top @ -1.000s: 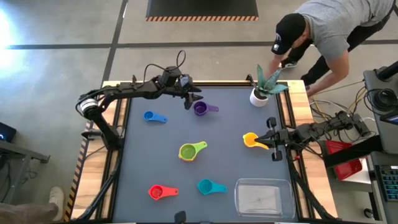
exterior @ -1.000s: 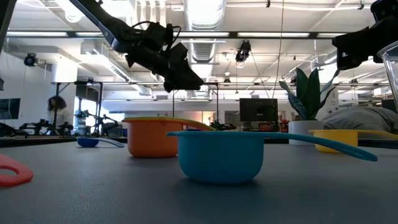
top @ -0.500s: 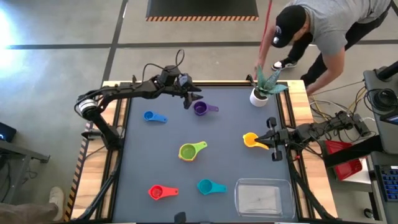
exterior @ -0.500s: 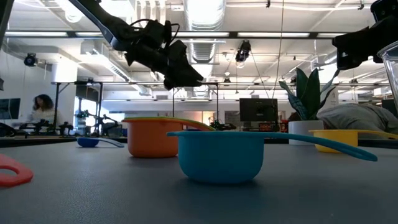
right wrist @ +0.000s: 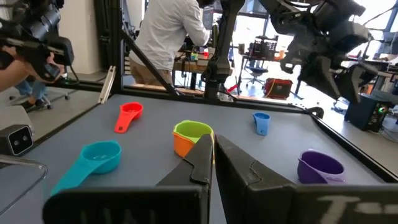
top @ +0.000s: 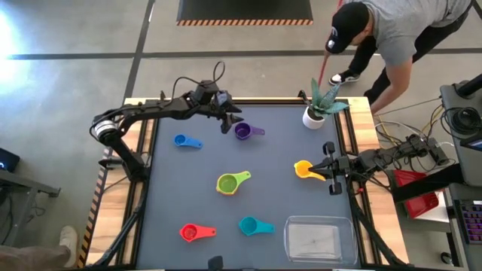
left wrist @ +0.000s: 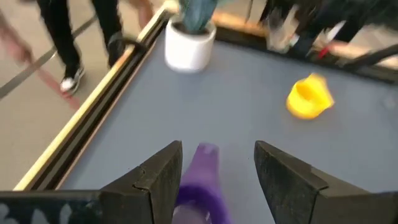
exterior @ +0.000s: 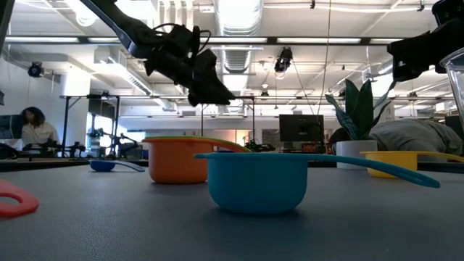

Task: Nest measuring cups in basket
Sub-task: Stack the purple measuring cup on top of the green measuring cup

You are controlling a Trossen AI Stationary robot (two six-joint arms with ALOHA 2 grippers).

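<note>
Left tool (top: 228, 120) fingers apart, above purple cup (top: 242, 131); right tool (top: 325, 167) together beside yellow cup (top: 303, 169).

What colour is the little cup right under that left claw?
Purple, clearest in the high view.

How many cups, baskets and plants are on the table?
Cups: 7 (blue, purple, green nested in orange, yellow, red, teal)
Basket: 1
Plant pot: 1
Total: 9
</note>
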